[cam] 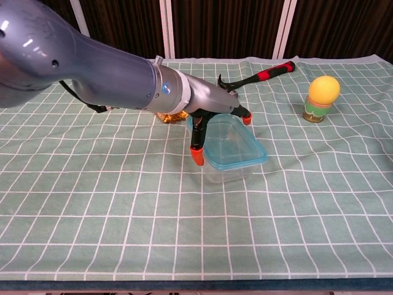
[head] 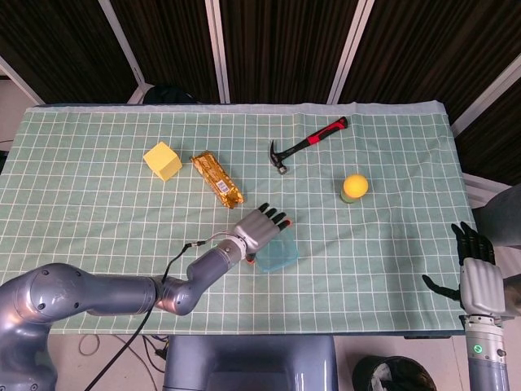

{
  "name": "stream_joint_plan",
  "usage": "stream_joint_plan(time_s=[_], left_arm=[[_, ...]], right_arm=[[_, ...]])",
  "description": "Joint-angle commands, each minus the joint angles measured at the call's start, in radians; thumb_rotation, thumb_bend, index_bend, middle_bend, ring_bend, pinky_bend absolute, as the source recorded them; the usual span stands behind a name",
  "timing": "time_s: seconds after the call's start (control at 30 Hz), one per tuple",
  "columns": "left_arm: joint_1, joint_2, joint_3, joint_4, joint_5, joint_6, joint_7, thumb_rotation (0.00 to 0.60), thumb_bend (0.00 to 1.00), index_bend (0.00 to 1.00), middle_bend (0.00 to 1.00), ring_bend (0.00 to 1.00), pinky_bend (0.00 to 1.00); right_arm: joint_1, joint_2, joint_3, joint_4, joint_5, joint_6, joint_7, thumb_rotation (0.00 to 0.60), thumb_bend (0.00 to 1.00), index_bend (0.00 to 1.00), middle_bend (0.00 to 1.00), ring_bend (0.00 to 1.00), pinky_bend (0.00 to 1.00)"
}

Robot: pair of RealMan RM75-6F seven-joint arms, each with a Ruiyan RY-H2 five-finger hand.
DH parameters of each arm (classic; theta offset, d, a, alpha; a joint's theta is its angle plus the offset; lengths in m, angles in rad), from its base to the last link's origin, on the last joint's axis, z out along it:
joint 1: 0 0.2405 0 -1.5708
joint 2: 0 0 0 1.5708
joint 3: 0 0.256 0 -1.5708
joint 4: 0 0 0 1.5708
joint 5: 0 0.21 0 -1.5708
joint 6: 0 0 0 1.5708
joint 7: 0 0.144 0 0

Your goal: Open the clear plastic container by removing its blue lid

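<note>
- clear plastic container [cam: 230, 169]: rectangular with rounded corners, see-through walls, sits upright on the green checked cloth near table centre, toward the front edge.
- blue lid [cam: 236, 144] [head: 275, 254]: translucent blue, on top of the container; whether it is fully seated cannot be told.
</note>
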Motion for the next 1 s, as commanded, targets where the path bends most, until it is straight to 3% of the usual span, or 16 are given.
stream_joint_plan(time_s=[0.03, 0.17, 0.23, 0.33, 0.43, 0.7, 1.0], left_arm=[[-0.064, -0.032, 0.028, 0.049, -0.090, -0.033, 0.008, 0.600, 0.00, 0.00, 0.00, 0.00, 0.00], [-0.109, -0.055, 0.057, 0.071, -0.151, -0.037, 0.014, 0.600, 0.00, 0.00, 0.00, 0.00, 0.04], [-0.123, -0.057, 0.067, 0.069, -0.159, -0.022, 0.016, 0.600, 0.00, 0.00, 0.01, 0.01, 0.14], [-0.122, -0.056, 0.068, 0.054, -0.143, 0.025, 0.008, 0.600, 0.00, 0.04, 0.14, 0.12, 0.29], [-0.102, -0.045, 0.066, 0.023, -0.101, 0.089, -0.008, 0.600, 0.01, 0.08, 0.21, 0.19, 0.36], [-0.031, 0.027, 0.089, -0.109, 0.017, 0.235, -0.019, 0.600, 0.02, 0.11, 0.27, 0.25, 0.42], [0.057, 0.080, 0.125, -0.258, 0.060, 0.369, -0.001, 0.600, 0.03, 0.12, 0.27, 0.25, 0.43]], right_arm=[[0.000, 0.001, 0.000, 0.000, 0.000, 0.000, 0.001, 0.600, 0.24, 0.00, 0.00, 0.00, 0.00], [0.000, 0.002, 0.003, -0.001, 0.003, -0.001, 0.005, 0.600, 0.24, 0.00, 0.00, 0.00, 0.00], [0.000, 0.003, 0.002, -0.002, 0.003, -0.002, 0.005, 0.600, 0.24, 0.00, 0.00, 0.00, 0.00], [0.000, 0.004, 0.001, -0.003, 0.002, -0.004, 0.008, 0.600, 0.24, 0.00, 0.00, 0.00, 0.00], [0.000, 0.006, 0.001, -0.005, -0.001, -0.003, 0.010, 0.600, 0.24, 0.00, 0.00, 0.00, 0.00], [0.000, 0.011, -0.005, -0.014, -0.008, -0.005, 0.011, 0.600, 0.24, 0.00, 0.00, 0.00, 0.00], [0.007, 0.016, -0.003, -0.049, -0.024, -0.002, 0.007, 0.600, 0.24, 0.00, 0.00, 0.00, 0.00]])
